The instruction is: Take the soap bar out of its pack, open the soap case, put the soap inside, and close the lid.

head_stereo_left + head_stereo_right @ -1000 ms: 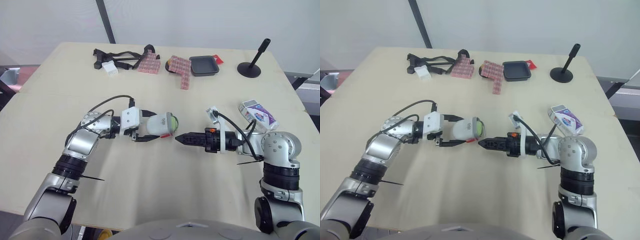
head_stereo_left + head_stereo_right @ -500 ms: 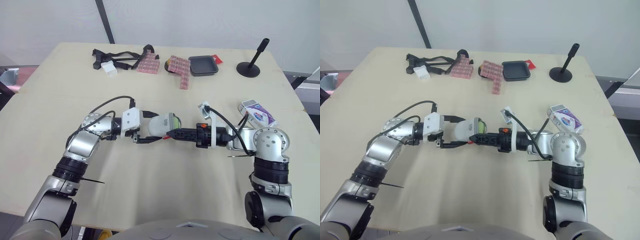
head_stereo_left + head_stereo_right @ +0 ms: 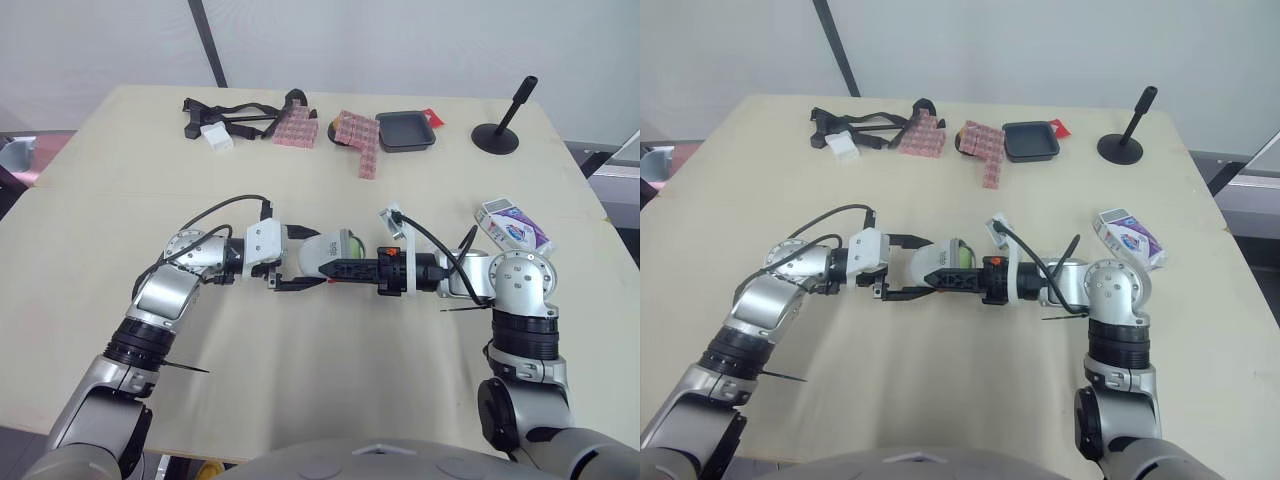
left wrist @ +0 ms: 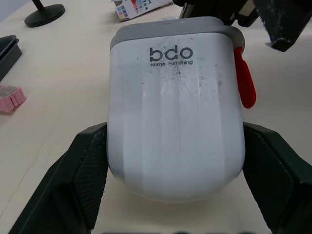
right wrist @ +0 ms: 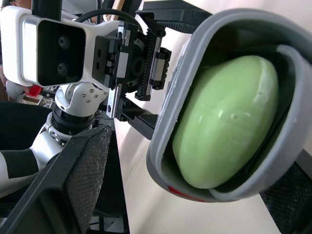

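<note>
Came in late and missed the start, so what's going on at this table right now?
The robot's left hand holds the white soap case by its sides, just above the table. The green soap bar already sits inside the case's open mouth. The right hand is up against that open end, its fingers spread to either side. The lid is not yet closed. The soap's pack lies on the table to the robot's right.
</note>
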